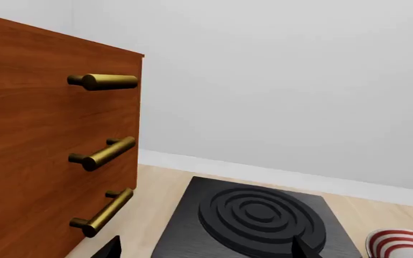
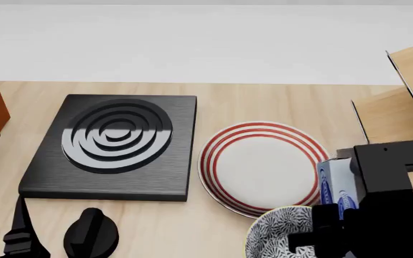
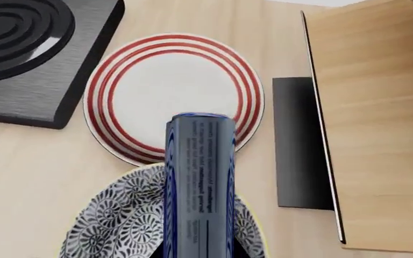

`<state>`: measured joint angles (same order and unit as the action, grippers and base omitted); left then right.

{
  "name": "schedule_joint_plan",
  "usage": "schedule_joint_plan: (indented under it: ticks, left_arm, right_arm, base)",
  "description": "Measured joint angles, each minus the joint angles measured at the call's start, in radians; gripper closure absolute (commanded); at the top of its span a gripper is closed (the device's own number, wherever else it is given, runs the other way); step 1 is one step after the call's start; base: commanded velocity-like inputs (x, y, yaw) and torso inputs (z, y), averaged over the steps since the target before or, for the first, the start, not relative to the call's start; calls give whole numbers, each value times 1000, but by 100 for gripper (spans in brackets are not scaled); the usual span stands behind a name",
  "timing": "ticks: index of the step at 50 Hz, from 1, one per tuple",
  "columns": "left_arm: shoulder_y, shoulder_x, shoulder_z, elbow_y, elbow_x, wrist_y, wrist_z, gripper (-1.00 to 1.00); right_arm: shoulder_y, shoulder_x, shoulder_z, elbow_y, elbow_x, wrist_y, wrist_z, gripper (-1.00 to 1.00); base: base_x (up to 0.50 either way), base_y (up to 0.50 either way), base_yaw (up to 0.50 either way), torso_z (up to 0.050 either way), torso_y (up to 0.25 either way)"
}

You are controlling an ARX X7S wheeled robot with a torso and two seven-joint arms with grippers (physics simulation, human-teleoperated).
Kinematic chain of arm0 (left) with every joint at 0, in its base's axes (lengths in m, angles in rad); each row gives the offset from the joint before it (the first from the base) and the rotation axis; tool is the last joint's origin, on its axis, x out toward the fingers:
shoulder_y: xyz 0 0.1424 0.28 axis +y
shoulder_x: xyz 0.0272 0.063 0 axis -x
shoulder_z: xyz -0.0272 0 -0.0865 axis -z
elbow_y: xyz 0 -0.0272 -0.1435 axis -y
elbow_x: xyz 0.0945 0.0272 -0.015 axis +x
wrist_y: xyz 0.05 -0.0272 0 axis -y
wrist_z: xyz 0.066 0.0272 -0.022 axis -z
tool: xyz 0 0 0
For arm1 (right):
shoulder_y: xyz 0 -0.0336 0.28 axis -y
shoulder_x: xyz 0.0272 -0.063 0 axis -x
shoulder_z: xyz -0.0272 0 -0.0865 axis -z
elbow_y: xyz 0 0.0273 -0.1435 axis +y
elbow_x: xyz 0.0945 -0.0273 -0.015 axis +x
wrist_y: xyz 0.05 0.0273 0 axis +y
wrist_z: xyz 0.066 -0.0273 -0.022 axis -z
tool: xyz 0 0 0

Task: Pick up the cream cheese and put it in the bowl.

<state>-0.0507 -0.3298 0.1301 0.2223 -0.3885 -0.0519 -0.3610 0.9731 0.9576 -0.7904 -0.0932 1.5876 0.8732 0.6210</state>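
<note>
Left wrist view: only the cabinet (image 1: 56,145), stove and plate's edge; left hand's opening cannot be told. Head view: right hand (image 2: 354,215) grips the cream cheese (image 2: 333,185) at the bowl's (image 2: 278,231) two o'clock. Right wrist view: box's long axis runs twelve-to-six above the bowl.

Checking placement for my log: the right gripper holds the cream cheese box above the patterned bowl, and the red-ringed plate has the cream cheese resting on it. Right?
Not quite. The plate carries nothing; the right wrist view shows the cream cheese in the air, held by the right gripper over the bowl, merely overlapping the plate's edge in that view.
</note>
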Motion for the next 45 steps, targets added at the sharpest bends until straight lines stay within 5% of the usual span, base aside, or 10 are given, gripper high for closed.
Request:
schedule_joint_plan:
  ticks: [45]
  left_arm:
    - [-5, -9, 3, -7, -1, 8, -16, -100]
  right_arm:
    - [-38, -92, -59, 110, -98, -33, -113, 100]
  base:
    - [0, 0, 0, 0, 0]
